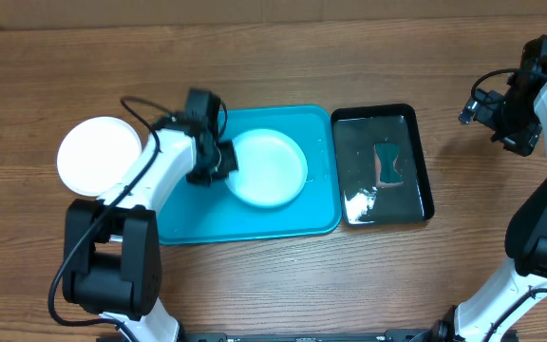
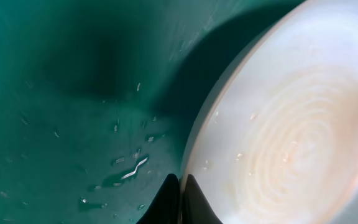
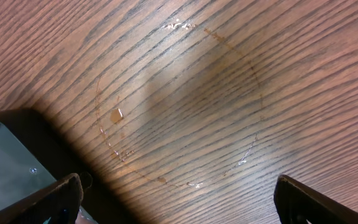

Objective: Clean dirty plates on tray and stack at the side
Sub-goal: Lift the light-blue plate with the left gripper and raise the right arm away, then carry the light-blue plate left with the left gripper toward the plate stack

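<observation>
Here left end effector [image 2: 180, 200] pinches one tray plate [image 1: 272, 169]; right end effector [image 3: 180, 202] gapes; one white plate [image 1: 98, 155] aside.

Lab setup — wood table [image 1: 283, 285], robot arms [image 1: 150, 180]

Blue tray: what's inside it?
One pale plate lies in the blue tray, among water droplets, with the left gripper closed on its left rim. Anything beneath the plate is hidden.

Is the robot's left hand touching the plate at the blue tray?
Touching. The left wrist view shows the rim of the plate running in between the nearly closed fingertips of the left gripper.
</observation>
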`<state>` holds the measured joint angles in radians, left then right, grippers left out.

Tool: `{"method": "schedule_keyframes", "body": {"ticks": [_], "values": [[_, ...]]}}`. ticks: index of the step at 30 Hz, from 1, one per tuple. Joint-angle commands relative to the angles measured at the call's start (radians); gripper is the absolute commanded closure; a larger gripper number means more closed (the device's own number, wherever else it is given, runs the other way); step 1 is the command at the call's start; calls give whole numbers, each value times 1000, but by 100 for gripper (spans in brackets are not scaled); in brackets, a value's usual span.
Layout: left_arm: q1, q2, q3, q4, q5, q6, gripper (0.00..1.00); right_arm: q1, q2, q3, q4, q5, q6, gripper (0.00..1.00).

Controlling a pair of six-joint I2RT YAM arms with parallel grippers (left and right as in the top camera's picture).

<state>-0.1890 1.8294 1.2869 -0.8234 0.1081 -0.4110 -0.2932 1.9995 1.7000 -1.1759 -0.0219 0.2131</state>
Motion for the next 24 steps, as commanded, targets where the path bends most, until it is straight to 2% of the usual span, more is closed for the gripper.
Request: {"method": "schedule_keyframes", "body": {"ticks": [1,7,14,20,24], "values": [[8,-1,150,-49,-25,66,96,-4,-26,17,3,-2,4,0],[-27,-1,333,-125,-45,66,96,-4,-26,17,4,-2,4,0],[-133,-1,410,-85,-77,39,96,-4,-26,17,3,-2,4,0],[-269,-1,410,-2,-210,30,96,-4,-26,17,3,-2,4,0],[-369,-1,411,31,-349,47,96,-4,-26,17,3,-2,4,0]]}}
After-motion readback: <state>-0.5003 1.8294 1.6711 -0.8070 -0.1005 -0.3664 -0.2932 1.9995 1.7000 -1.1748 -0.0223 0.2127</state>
